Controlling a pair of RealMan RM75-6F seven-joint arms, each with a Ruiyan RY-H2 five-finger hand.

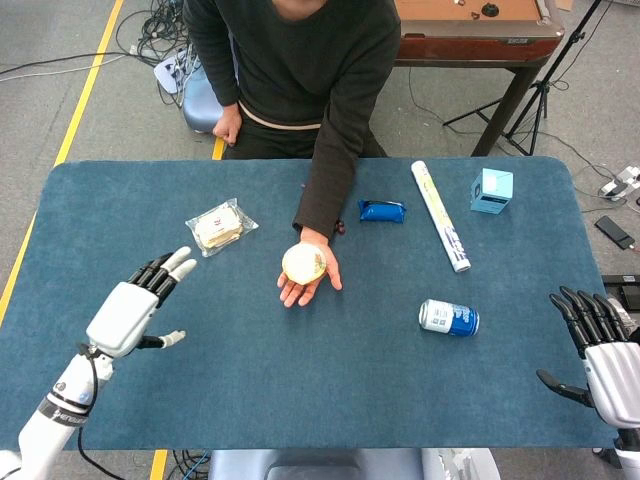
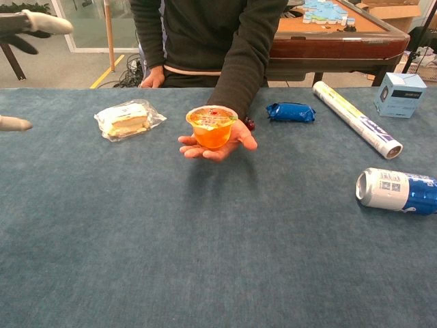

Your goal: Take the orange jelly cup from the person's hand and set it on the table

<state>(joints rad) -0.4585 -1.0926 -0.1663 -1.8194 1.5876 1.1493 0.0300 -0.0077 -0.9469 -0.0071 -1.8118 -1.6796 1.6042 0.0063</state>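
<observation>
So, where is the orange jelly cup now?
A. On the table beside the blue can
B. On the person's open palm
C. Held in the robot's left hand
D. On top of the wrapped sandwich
B: the orange jelly cup sits on the person's palm, above the table; the left hand is apart from it, fingers spread.

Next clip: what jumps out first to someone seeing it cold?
The orange jelly cup sits upright on the person's open palm, held out over mid-table. The robot's left hand, fingers spread, hangs above the table's left side near a wrapped sandwich. The right hand waits open at the far right edge.
</observation>
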